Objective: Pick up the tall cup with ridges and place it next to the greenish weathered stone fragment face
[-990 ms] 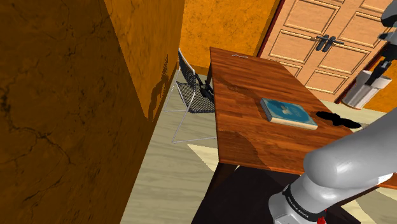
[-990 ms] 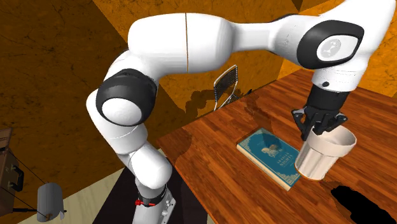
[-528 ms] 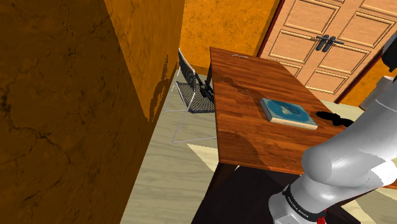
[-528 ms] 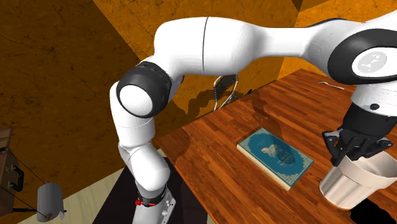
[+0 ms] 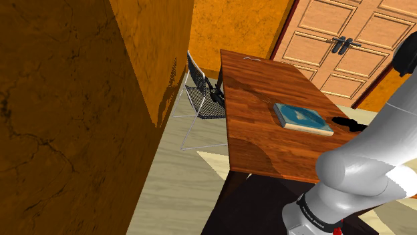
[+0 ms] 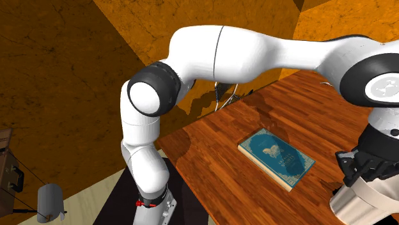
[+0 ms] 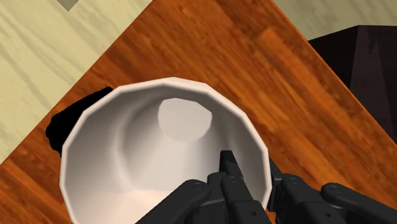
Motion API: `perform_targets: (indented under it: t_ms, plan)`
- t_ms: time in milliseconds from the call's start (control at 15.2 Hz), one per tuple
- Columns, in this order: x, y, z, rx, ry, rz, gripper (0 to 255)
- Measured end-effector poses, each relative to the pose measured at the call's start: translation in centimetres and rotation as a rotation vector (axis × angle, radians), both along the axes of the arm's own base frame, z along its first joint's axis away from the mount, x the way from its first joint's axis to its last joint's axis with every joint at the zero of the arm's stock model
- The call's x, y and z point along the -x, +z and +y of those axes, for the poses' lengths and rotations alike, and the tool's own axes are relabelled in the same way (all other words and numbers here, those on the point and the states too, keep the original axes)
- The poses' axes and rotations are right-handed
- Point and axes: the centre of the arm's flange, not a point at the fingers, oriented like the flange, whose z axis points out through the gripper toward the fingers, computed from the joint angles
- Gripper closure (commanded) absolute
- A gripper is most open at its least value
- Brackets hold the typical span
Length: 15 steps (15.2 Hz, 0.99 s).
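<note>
The black gripper [image 7: 249, 169] pinches one wall of the tall white ridged cup [image 6: 361, 206], 4 o'clock from the blue book [image 6: 276, 158]; it could tip and slip.

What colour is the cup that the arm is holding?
The cup is plain off-white, inside and at the rim alike. It shows best in the wrist view.

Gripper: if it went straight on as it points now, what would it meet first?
The gripper clasps the cup, so probably the cup's base meets the table first, beside the black shape.
</note>
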Motion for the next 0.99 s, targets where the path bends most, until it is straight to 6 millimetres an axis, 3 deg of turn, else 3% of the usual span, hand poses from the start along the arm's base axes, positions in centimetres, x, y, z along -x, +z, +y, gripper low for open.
perform_targets:
  t_ms: [990]
  plan:
    - [0.2,-8.0,0.0,0.000,0.000,0.000,255]
